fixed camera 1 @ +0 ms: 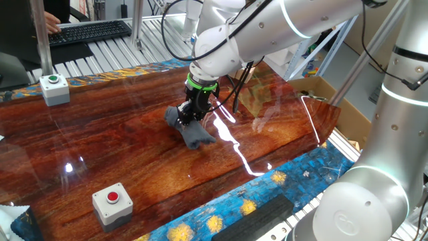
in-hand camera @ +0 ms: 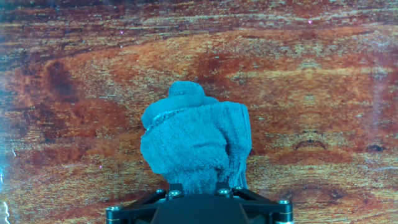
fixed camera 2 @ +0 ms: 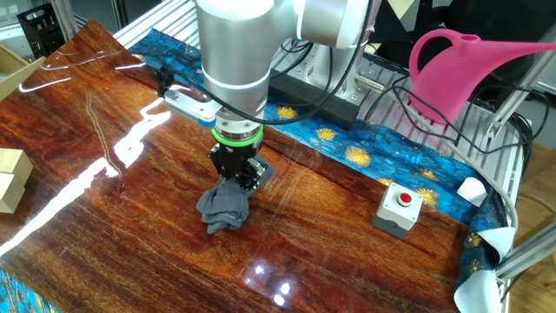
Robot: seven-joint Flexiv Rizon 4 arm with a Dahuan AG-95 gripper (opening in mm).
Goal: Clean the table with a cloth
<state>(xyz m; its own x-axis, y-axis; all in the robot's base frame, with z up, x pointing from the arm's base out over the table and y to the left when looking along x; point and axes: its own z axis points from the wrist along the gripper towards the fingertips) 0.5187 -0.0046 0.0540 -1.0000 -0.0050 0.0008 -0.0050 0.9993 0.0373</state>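
The cloth (fixed camera 1: 190,130) is a crumpled dark blue-grey rag lying on the glossy reddish-brown table (fixed camera 1: 120,147), near its middle. My gripper (fixed camera 1: 190,116) stands upright over the cloth and is shut on its upper folds, holding them a little above the wood. In the other fixed view the cloth (fixed camera 2: 222,207) bunches out below and to the left of the gripper (fixed camera 2: 236,174). In the hand view the cloth (in-hand camera: 196,144) fills the centre above the gripper's black body, and the fingertips are hidden in the fabric.
A grey box with a green button (fixed camera 1: 54,88) stands at the far left, a grey box with a red button (fixed camera 1: 112,203) near the front edge. Wooden blocks (fixed camera 2: 10,178) lie at one side. A pink watering can (fixed camera 2: 460,74) and cables sit beyond the patterned edge.
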